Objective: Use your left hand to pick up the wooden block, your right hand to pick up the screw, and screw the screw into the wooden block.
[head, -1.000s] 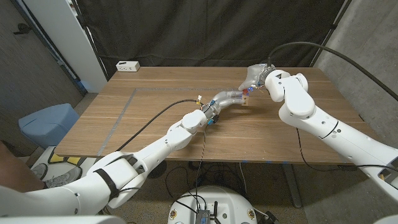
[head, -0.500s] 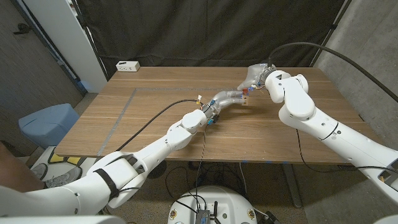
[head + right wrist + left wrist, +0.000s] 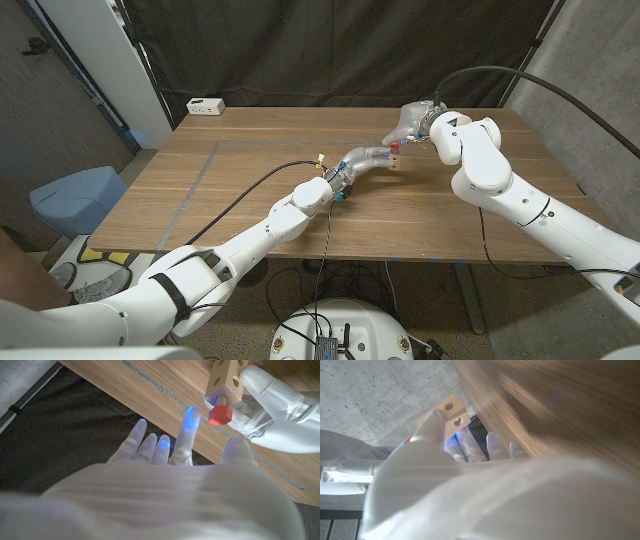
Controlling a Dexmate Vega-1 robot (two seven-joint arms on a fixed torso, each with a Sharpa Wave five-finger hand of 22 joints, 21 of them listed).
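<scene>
My left hand (image 3: 364, 158) holds the pale wooden block (image 3: 396, 153) just above the table's far middle; its fingers (image 3: 431, 426) wrap the block (image 3: 451, 412), whose round holes show. A red-headed screw (image 3: 219, 415) sticks out of the block (image 3: 227, 377), with the left hand (image 3: 272, 397) behind it. My right hand (image 3: 409, 122) hovers just beyond the block with its fingers spread. In the right wrist view that hand (image 3: 175, 480) has one fingertip (image 3: 190, 415) close beside the screw head, with a small gap between them, and nothing in its grasp.
A white power strip (image 3: 205, 105) lies at the table's back left corner. A grey tape line (image 3: 198, 175) runs across the left part of the wooden table (image 3: 250, 165). A blue bin (image 3: 75, 198) stands on the floor to the left.
The block has stayed still in my left hand. My right arm has drawn back a little to the right, away from the block.
</scene>
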